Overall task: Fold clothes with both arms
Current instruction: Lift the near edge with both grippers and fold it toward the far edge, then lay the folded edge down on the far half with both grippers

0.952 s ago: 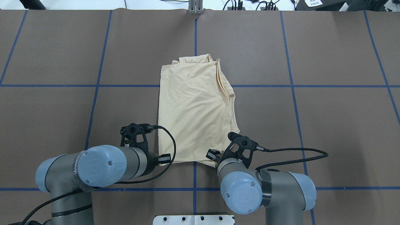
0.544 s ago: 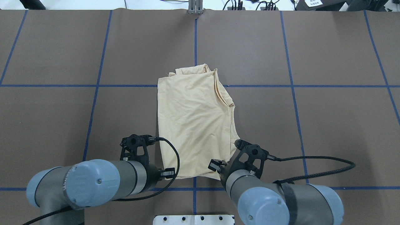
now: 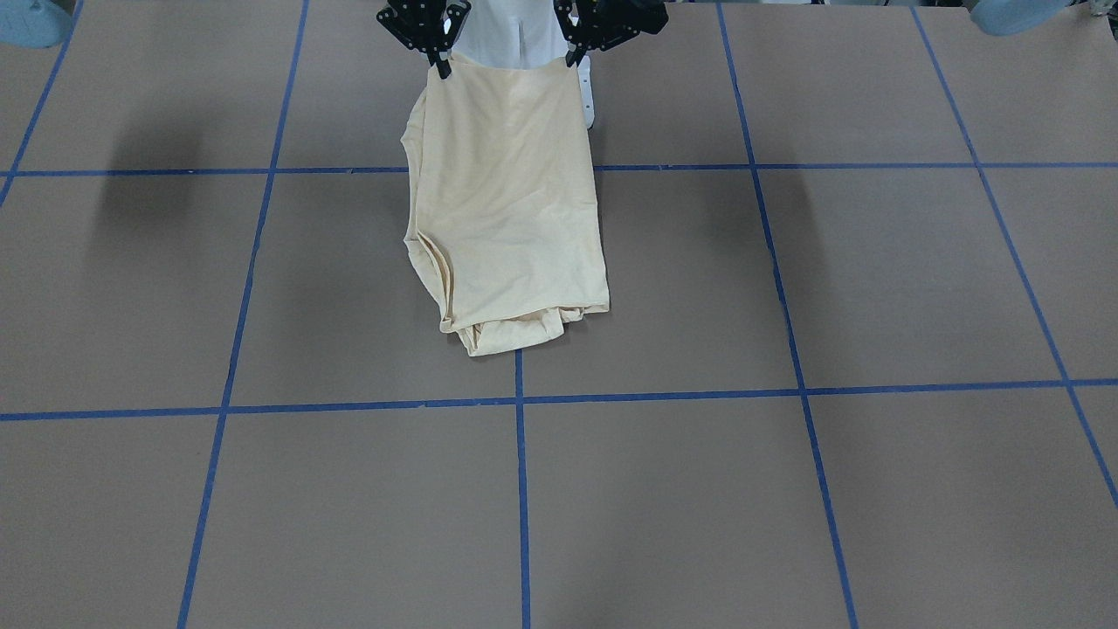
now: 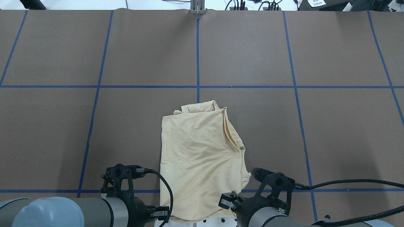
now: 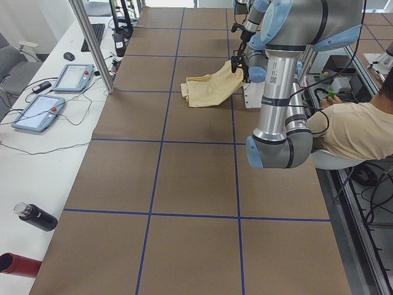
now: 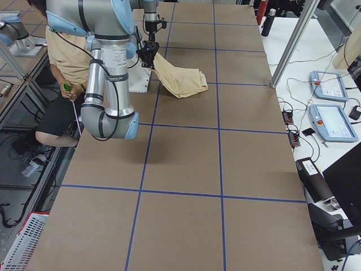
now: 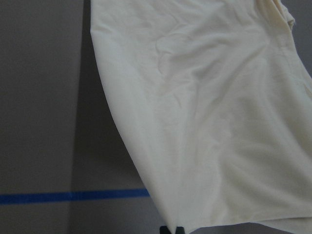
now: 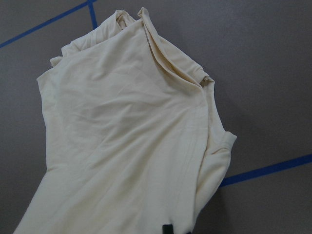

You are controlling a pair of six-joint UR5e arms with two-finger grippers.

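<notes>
The clothes are one pale cream shirt (image 4: 199, 151), folded into a broad rectangle. Its far end lies bunched on the brown table (image 3: 511, 328). The near edge is raised off the table at the robot's base. My left gripper (image 3: 572, 59) is shut on the near left corner, and my right gripper (image 3: 443, 65) is shut on the near right corner. In the overhead view the left gripper (image 4: 160, 214) and right gripper (image 4: 228, 201) flank the hem. Both wrist views show the shirt (image 7: 209, 122) (image 8: 126, 146) sloping away from the fingertips. No print shows.
Blue tape lines (image 4: 198, 94) divide the brown table into squares. The white pedestal base (image 4: 195, 222) sits under the shirt's near edge. A seated person (image 5: 356, 129) is behind the robot. Control tablets (image 5: 73, 77) and a bottle (image 5: 37, 216) lie on a side table.
Both arms have drawn back toward the base, dragging the shirt with them. Its far end has slid from beyond the cross tape line to the near side of it.
</notes>
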